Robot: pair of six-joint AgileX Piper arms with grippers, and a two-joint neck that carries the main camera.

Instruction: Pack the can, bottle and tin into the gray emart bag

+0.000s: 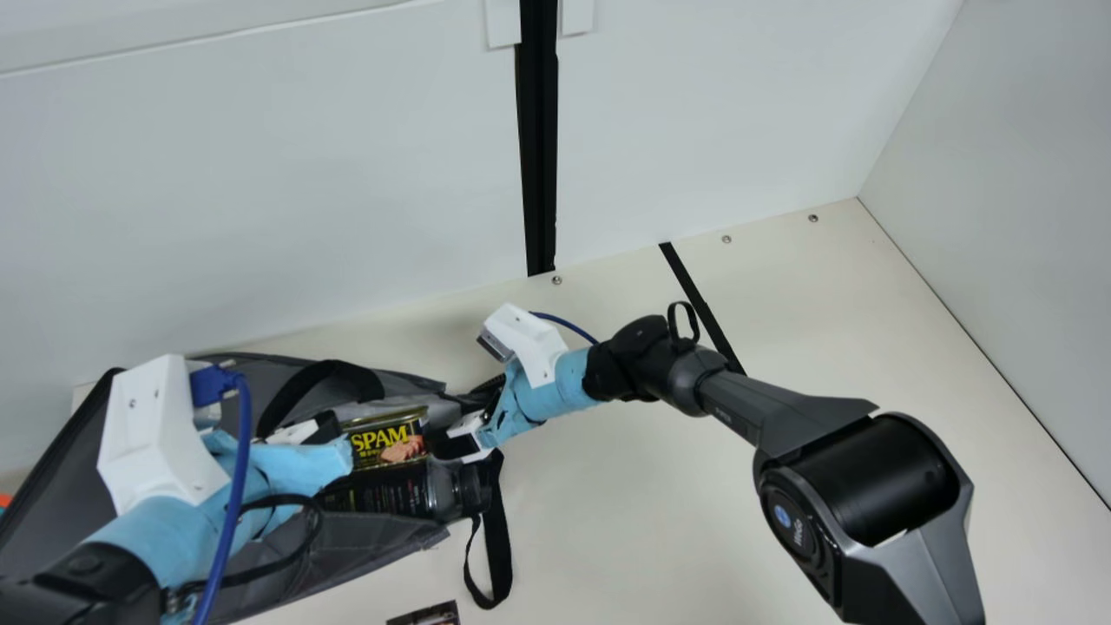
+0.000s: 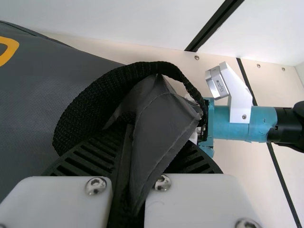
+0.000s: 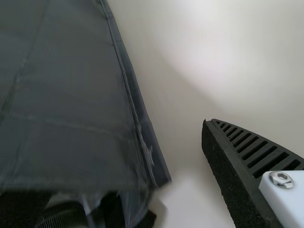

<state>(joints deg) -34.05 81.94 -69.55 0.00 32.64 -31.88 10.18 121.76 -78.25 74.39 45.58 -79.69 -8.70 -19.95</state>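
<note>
Both tin (image 1: 386,440) and bottle (image 1: 404,489), mid-packing, likely required deeper seating in the bag (image 1: 369,549); left gripper (image 2: 136,156) clenched its fabric, right gripper (image 1: 466,427) stood released.

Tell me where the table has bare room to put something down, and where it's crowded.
Bare table lies between the loose strap and the right arm, and again beyond that arm, between the black strip and the side wall. Crowded: the gray bag, where the tin, bottle, left tool and right tool bunch together.
</note>
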